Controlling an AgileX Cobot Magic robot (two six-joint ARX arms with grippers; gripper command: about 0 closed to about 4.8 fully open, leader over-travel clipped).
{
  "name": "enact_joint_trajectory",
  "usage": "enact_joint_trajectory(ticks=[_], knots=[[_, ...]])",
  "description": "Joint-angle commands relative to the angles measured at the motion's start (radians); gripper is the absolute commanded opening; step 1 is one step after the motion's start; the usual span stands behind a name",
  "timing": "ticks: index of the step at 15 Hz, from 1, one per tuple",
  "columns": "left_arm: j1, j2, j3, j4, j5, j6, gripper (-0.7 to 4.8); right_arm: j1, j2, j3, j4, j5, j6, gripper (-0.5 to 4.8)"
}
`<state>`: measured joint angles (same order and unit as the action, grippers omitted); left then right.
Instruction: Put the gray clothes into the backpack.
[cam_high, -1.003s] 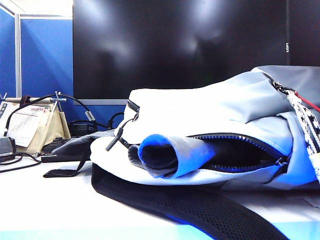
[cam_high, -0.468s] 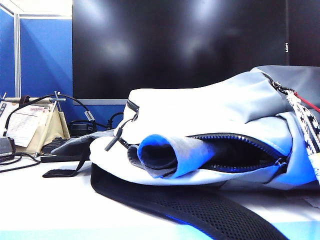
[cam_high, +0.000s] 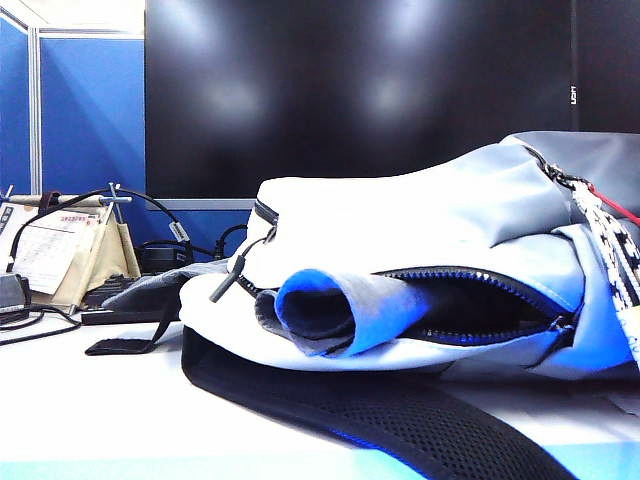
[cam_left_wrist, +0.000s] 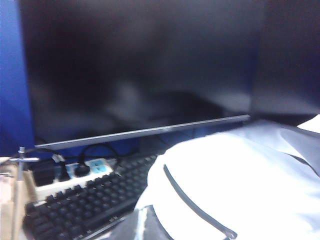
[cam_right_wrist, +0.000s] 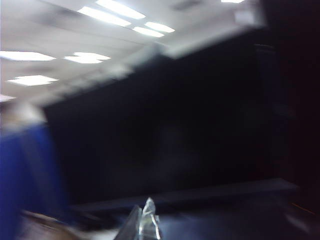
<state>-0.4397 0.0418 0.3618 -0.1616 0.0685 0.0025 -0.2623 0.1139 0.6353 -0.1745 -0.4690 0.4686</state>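
Observation:
The backpack (cam_high: 400, 215) lies on its side on the white table, light gray-white, with its dark zipper mouth (cam_high: 480, 300) open toward the exterior camera. The gray clothes (cam_high: 335, 310) sit in that mouth, and a rolled tube-like sleeve sticks out at the left end; the rest is hidden inside. Neither gripper shows in the exterior view. In the left wrist view my left gripper (cam_left_wrist: 142, 227) is shut and empty, raised just beside the backpack's pale shell (cam_left_wrist: 235, 185). In the blurred right wrist view my right gripper (cam_right_wrist: 146, 222) is shut, empty, and pointing at the dark monitor.
A black mesh strap (cam_high: 380, 410) runs across the table in front of the backpack. A braided cord tag (cam_high: 615, 250) hangs at the right. A black keyboard (cam_left_wrist: 75, 205), a power strip (cam_left_wrist: 82, 170) and cables (cam_high: 150, 205) lie to the left. A large dark monitor (cam_high: 360, 90) stands behind.

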Motion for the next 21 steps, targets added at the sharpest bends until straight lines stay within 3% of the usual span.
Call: enact_joint_trajectory(ticks=[1,2,4,5,7,9,15,21], knots=[[0.0,0.005,0.001,-0.008,0.052,-0.007,-0.05,0.002,-0.111,0.026,-0.366,0.043,-0.161,-0.09],[0.0,-0.003,-0.002,-0.02,0.079,-0.018,-0.05,0.001,-0.106,0.037,-0.439,-0.009,-0.193,-0.09],[-0.001,-0.004,-0.016,-0.019,0.095,-0.035,-0.05,0.001,-0.111,0.037,-0.515,-0.011,-0.279,-0.09],[-0.001,-0.004,-0.031,-0.019,0.091,-0.082,-0.05,0.001,-0.111,0.029,-0.532,0.002,-0.322,-0.09],[-0.001,-0.004,-0.09,0.005,0.086,-0.182,-0.05,0.001,-0.111,-0.016,-0.478,0.069,-0.349,-0.09],[-0.001,-0.004,-0.159,0.052,0.085,-0.197,-0.05,0.001,-0.111,-0.106,-0.346,0.067,-0.335,-0.09],[0.0,-0.004,-0.197,0.096,0.062,-0.194,-0.05,0.001,-0.111,-0.465,-0.015,0.023,-0.026,-0.08],[0.0,-0.004,-0.197,0.089,0.067,-0.194,-0.05,0.004,-0.112,-0.506,-0.023,0.023,-0.017,-0.08]])
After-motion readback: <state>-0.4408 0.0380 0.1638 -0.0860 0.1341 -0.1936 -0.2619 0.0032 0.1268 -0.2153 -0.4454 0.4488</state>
